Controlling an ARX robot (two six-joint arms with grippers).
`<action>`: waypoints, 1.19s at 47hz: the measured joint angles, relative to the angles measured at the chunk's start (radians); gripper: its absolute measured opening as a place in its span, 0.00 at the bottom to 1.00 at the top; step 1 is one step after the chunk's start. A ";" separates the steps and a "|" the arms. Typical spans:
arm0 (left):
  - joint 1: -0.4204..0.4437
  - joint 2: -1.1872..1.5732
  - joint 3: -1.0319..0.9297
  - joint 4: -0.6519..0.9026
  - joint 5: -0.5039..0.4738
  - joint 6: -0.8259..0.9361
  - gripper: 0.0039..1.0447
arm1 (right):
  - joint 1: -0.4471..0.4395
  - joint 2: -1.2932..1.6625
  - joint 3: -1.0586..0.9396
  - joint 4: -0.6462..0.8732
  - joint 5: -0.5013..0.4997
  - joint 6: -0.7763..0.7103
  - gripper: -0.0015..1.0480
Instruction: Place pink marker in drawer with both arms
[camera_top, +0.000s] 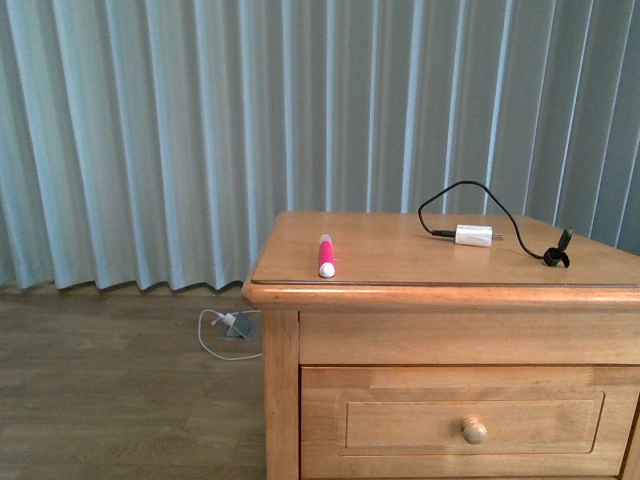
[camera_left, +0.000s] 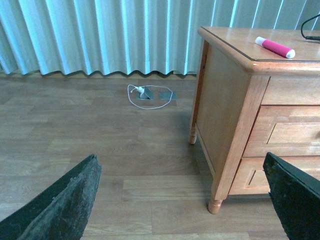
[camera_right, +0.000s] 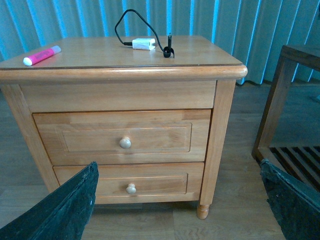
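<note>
Black fingers (camera_left: 65, 205) of the left hand (camera_left: 180, 160) stood spread wide at the near edge of its wrist view. They gripped nothing, and wooden floor (camera_left: 100, 145) showed between them. That hand hung low beside the left side of the bench (camera_top: 400, 250), clear of it. The right hand (camera_right: 177, 167) was parted just as wide and just as empty. It faced the bench's front from a little way back, touching nothing.

From where I stood, the pink marker (camera_top: 326, 255) lay flat on the bench top near the front left corner. Its white cap pointed toward the front edge and its body ran back from there. A white charger (camera_top: 473, 236) sat well apart from it, toward the back right of the top. The charger's black cable (camera_top: 468, 183) arched up behind it and curled down to a small coil near the right edge.

Under the top, the drawer (camera_top: 400, 425) was fully shut, its round knob (camera_top: 474, 431) in the middle of the recessed panel. A lower drawer (camera_right: 160, 182) beneath it was shut too.

Pale pleated curtains (camera_top: 150, 130) hung behind the bench. A white cord (camera_top: 212, 335) lay looped on the floor to the bench's left, by the curtain. A darker wooden frame (camera_right: 280, 95) stood off the bench's right side.
</note>
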 joint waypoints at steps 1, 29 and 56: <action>0.000 0.000 0.000 0.000 0.000 0.000 0.95 | 0.000 0.000 0.000 0.000 0.000 0.000 0.92; 0.000 0.000 0.000 0.000 0.000 0.000 0.95 | 0.000 0.000 0.000 0.000 0.000 0.000 0.92; 0.000 0.000 0.000 0.000 0.000 0.000 0.95 | 0.137 0.421 0.122 0.029 0.462 0.121 0.92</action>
